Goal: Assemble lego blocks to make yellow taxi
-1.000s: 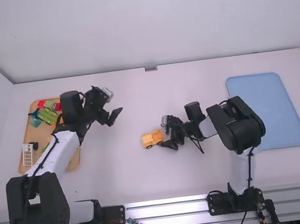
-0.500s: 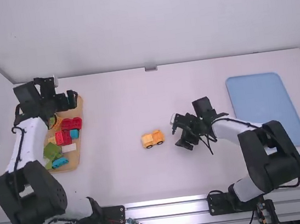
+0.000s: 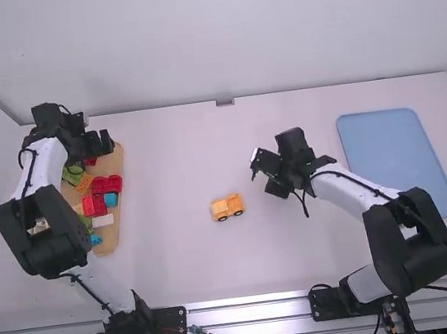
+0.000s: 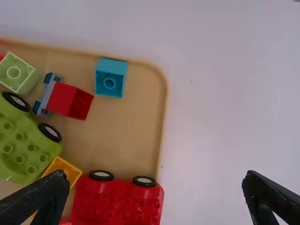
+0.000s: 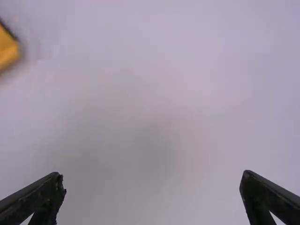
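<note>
Yellow toy vehicle (image 3: 227, 207), dark wheels under its near side, sits upright on the white table (image 3: 178, 263), near the middle, between the two trays. Nothing grips it. Right gripper (image 3: 263, 176) hangs to the right of it and a little farther up the table, fingers spread wide, nothing between them.

Left gripper (image 3: 101, 142) is at the far end of the tan tray (image 3: 109, 240), at the table's left. Fingers wide apart, empty.

In that tray, by the left wrist view: a red wheeled piece (image 4: 117, 201), a green wheeled piece (image 4: 21, 150), an orange block (image 4: 68, 169) between them. Also a red block (image 4: 72, 101) against a grey-and-blue piece (image 4: 46, 96), a pale green block (image 4: 18, 72), and a blue block (image 4: 110, 77) standing apart.

Blue tray (image 3: 392, 161) lies at far right.
</note>
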`<control>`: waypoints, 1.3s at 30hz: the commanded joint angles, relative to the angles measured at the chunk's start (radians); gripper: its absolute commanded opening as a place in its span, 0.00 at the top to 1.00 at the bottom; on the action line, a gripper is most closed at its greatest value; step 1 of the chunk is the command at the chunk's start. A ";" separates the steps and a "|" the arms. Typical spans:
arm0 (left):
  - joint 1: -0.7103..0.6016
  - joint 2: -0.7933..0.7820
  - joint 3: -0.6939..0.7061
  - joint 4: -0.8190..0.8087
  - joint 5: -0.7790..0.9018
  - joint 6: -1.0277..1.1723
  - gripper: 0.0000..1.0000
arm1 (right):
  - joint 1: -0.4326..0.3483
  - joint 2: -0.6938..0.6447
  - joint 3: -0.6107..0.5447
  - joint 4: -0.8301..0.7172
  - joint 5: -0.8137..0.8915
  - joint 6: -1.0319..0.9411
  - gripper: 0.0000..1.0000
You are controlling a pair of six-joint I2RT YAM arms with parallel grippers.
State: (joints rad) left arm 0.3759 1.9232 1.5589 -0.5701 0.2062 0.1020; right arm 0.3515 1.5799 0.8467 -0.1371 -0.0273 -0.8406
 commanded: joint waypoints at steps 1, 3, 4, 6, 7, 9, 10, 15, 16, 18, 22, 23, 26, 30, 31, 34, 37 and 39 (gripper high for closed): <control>0.000 -0.002 0.020 0.002 -0.014 -0.076 0.01 | 0.001 -0.019 0.034 0.041 0.104 0.002 0.01; 0.002 -0.002 0.017 -0.005 -0.048 -0.088 0.01 | 0.000 -0.019 0.033 0.092 0.119 0.012 0.01; 0.003 -0.002 0.017 -0.007 -0.080 -0.095 0.01 | 0.000 -0.019 0.033 0.119 0.133 0.037 0.01; 0.004 -0.001 0.016 -0.010 -0.138 -0.149 0.01 | 0.000 -0.018 0.033 0.150 0.151 0.069 0.01; 0.005 -0.001 0.013 -0.008 -0.183 -0.198 0.01 | 0.000 -0.018 0.033 0.171 0.167 0.090 0.01; 0.005 -0.001 0.003 0.000 -0.282 -0.257 0.01 | 0.002 -0.018 0.033 0.200 0.195 0.112 0.01; 0.004 -0.001 -0.001 0.002 -0.306 -0.260 0.01 | 0.002 -0.018 0.033 0.205 0.198 0.111 0.01; 0.002 -0.001 -0.019 -0.001 -0.354 -0.254 0.01 | -0.014 -0.018 0.042 0.203 0.173 0.116 0.01; 0.002 -0.001 -0.024 -0.002 -0.353 -0.242 0.01 | -0.019 -0.018 0.049 0.196 0.161 0.128 0.01; 0.006 -0.001 -0.037 -0.001 -0.358 -0.240 0.01 | -0.033 -0.018 0.072 0.158 0.105 0.129 0.01; 0.006 -0.001 -0.055 -0.016 -0.357 -0.240 0.01 | -0.070 -0.018 0.125 0.088 -0.011 0.130 0.01; 0.011 -0.001 -0.056 -0.022 -0.357 -0.241 0.01 | -0.080 -0.018 0.137 0.076 -0.033 0.130 0.01; 0.026 0.000 -0.063 -0.023 -0.358 -0.248 0.01 | -0.100 -0.018 0.158 0.061 -0.073 0.129 0.01; 0.057 0.002 -0.072 -0.024 -0.356 -0.315 0.01 | -0.112 -0.018 0.164 0.073 -0.087 0.126 0.01; 0.080 0.010 -0.076 -0.032 -0.354 -0.353 0.00 | -0.111 -0.018 0.164 0.080 -0.084 0.126 0.01; 0.116 0.029 -0.091 -0.030 -0.348 -0.385 0.02 | -0.109 -0.018 0.164 0.097 -0.080 0.126 0.01; 0.154 0.065 -0.105 -0.021 -0.273 -0.375 0.02 | -0.111 -0.018 0.164 0.100 -0.084 0.090 0.01; 0.167 0.080 -0.110 -0.020 -0.253 -0.374 0.03 | -0.112 -0.018 0.164 0.100 -0.084 0.082 0.01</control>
State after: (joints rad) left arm 0.5335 1.9652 1.4689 -0.5846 -0.0982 -0.2546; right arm 0.2394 1.5799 0.9844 -0.0399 -0.1032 -0.7425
